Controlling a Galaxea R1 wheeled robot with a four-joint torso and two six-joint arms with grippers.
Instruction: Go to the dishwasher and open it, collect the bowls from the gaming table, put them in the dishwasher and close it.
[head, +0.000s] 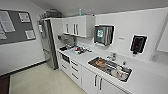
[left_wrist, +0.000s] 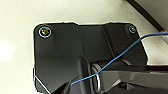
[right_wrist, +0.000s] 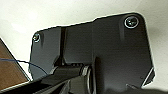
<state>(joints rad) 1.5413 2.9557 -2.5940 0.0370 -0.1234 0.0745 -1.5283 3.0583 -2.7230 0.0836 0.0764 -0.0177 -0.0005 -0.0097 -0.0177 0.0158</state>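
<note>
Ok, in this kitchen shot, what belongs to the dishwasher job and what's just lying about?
Job: dark-fronted unit under the counter, possibly the dishwasher.

Lying about: sink with dishes, clutter on the counter, fridge, notice board, towel dispenser.

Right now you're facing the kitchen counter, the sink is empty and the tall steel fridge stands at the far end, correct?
Not quite. The head view shows the sink holding dishes, not empty. The rest stands: the counter is ahead and the tall steel fridge stands at its far end.
</note>
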